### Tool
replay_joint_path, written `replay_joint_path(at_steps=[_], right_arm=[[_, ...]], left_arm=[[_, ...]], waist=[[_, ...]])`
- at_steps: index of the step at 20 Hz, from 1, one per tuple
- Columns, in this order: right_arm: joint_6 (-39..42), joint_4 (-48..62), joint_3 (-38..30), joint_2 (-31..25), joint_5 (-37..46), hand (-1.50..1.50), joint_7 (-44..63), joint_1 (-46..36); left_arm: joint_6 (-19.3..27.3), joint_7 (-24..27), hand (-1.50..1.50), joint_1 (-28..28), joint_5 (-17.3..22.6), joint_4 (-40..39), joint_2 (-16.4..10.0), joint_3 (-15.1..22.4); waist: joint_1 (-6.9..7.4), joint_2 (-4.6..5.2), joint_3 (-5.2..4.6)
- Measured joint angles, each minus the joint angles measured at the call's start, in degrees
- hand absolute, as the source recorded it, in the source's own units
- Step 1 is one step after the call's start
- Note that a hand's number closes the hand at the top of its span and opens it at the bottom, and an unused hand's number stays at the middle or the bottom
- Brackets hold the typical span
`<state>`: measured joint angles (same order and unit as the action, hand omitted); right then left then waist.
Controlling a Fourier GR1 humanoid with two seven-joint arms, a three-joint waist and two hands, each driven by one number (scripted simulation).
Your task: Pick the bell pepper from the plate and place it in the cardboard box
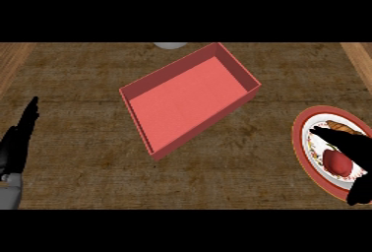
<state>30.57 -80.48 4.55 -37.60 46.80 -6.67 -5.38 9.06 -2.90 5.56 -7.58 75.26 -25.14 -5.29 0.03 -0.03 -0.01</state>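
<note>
Right hand [356, 152] is in at the counter's [87, 187] near right corner, fingers stretched out straight and apart over the plate [299, 142]. The red pepper [334, 161] sits on that plate, right against the hand's underside and not lifted. Over at the left edge, the left hand [18, 142] rests with fingers straight, pointing up. Mid-counter lies the red box [185, 106], turned at an angle, nothing inside. At the far edge, a pale round thing [170, 45] peeks in.
</note>
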Motion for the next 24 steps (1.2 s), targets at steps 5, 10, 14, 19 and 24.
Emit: replay_joint_path(at_steps=[5,10,14,19,24], right_arm=[[-3.66,6.78,0.33,2.27,4.57,1.50,-0.86,-0.92],[-10.95,9.49,-0.21,4.36,8.30,1.50,-2.06,-3.25],[-17.91,12.91,-0.65,5.15,11.71,1.50,-4.26,-4.56],[-21.78,10.11,-1.95,7.70,13.06,1.50,-1.69,-3.77],[-21.88,1.85,-1.93,17.16,12.45,1.50,10.18,-3.35]], left_arm=[[0.42,-1.81,0.00,-1.01,-1.84,3.17,1.69,0.36],[-0.81,-1.67,0.00,0.02,-2.06,1.93,1.54,-0.85],[-0.32,-0.12,0.00,0.30,-2.98,0.33,2.67,-1.06],[-1.85,-0.18,0.00,0.41,-2.76,0.05,1.80,-2.25],[-1.65,-0.15,0.00,-1.27,-2.98,1.44,2.30,-2.32]], waist=[[0.17,0.03,0.01],[0.14,-0.03,-0.14],[0.08,-0.14,-0.37],[-0.27,-0.17,-0.34],[-0.31,-0.30,-0.25]])
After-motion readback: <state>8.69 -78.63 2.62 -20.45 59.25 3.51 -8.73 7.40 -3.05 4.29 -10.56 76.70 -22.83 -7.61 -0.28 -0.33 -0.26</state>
